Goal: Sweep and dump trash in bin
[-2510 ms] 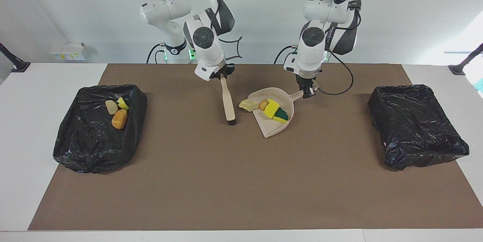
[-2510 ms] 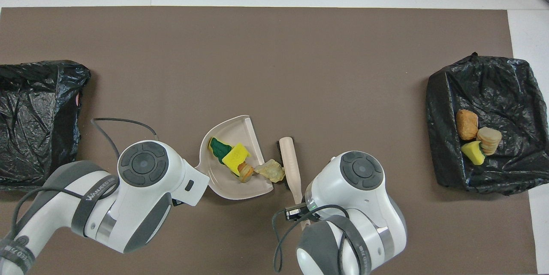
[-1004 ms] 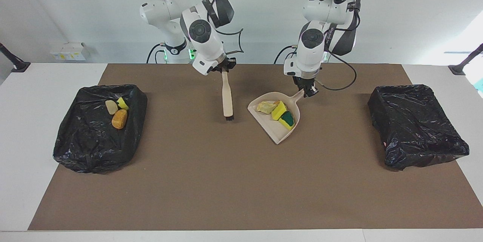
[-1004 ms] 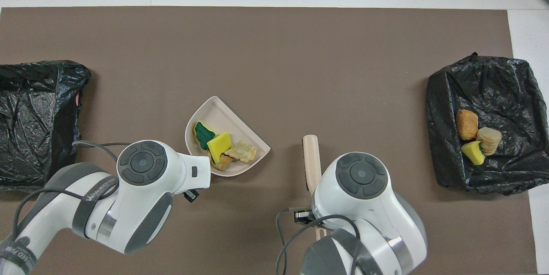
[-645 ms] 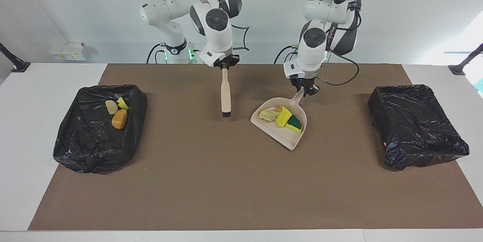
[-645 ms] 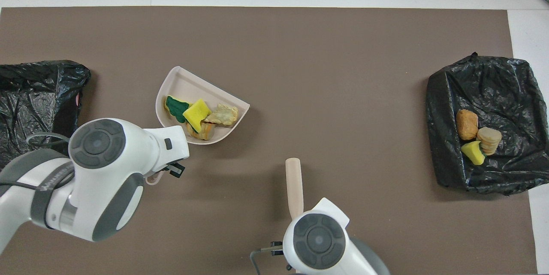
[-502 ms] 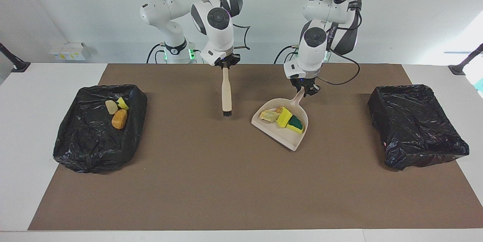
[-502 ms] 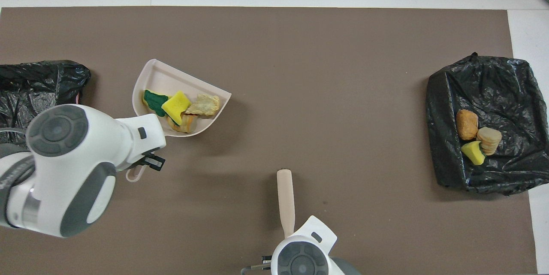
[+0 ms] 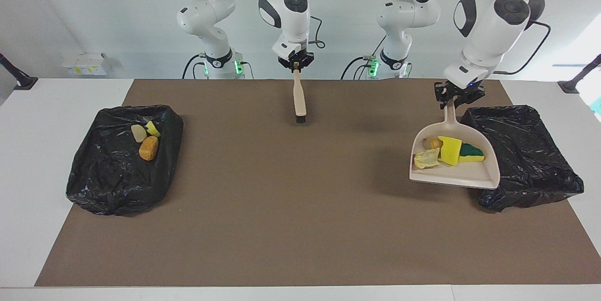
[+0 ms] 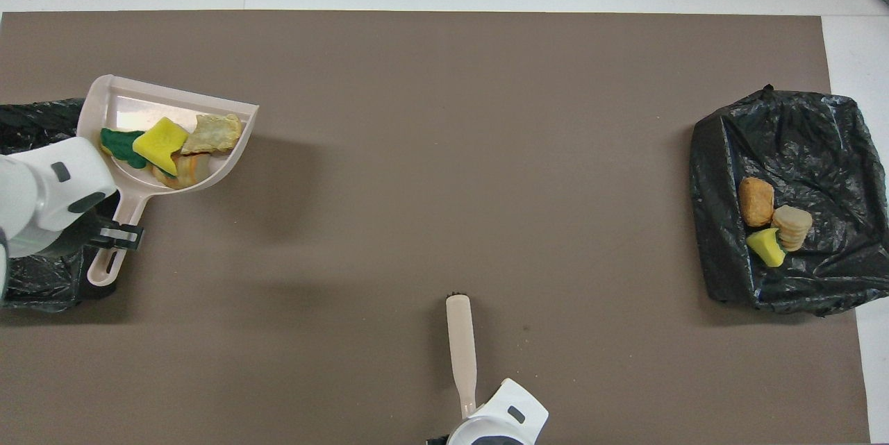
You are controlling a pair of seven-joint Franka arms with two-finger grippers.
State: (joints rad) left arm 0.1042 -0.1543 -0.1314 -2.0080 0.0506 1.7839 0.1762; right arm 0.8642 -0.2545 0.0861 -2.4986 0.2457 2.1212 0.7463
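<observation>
The left claw (image 9: pixel 456 96) grips the handle of the dustpan (image 9: pixel 469 176), raised beside the bin (image 9: pixel 530 150) at the left arm's end of the counter (image 9: pixel 281 221). Four bits of trash (image 9: pixel 448 150) lie in the pan. The right claw (image 9: pixel 296 65) clasps the brush (image 9: pixel 299 99), hanging bristles down. Three more bits (image 9: pixel 146 140) sit in the other bin (image 9: pixel 112 179).

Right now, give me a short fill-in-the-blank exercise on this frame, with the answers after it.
1. The left gripper holds the ____ by its handle.
2. The right gripper holds the brush with its bristles pointing ____.
3. The bin at the right arm's end holds ____ bits of trash.
Missing words: dustpan; down; three
</observation>
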